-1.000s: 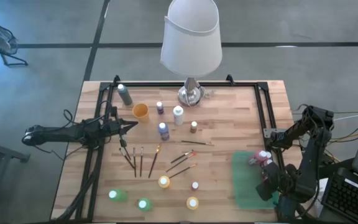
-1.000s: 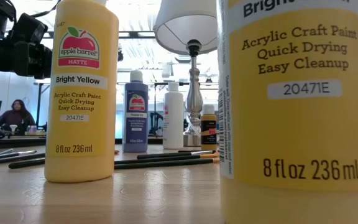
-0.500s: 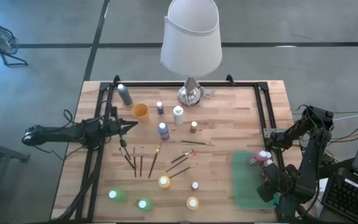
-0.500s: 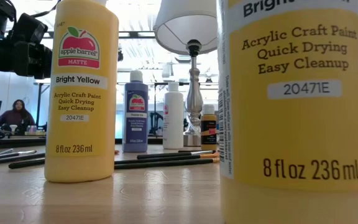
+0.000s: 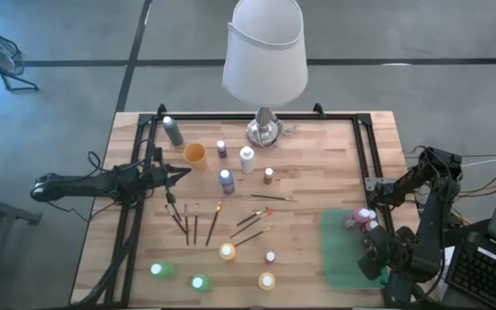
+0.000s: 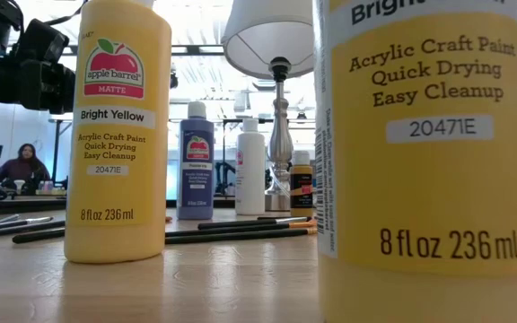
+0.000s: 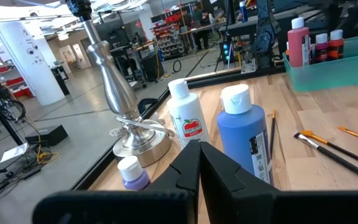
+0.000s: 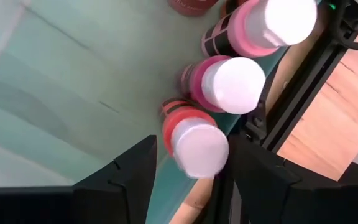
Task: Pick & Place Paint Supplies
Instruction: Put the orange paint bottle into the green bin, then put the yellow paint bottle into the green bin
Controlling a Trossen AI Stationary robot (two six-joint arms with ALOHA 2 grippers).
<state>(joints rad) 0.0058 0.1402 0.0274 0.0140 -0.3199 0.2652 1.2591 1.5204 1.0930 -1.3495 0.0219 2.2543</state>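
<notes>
hovering over the green tray (image 8: 55, 93), the right gripper (image 8: 188, 165) stands spread around a red bottle (image 8: 194, 146). left gripper (image 7: 199, 165) is pressed together beside the blue bottle (image 7: 244, 140).

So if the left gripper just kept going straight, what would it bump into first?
Probably the blue paint bottle. The shut left gripper points almost straight at it, with the white bottle just beside; depth is hard to judge.

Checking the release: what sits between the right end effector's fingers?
In the right wrist view, a red paint bottle with a white cap stands between the open right end effector's fingers, over the green tray.
</notes>
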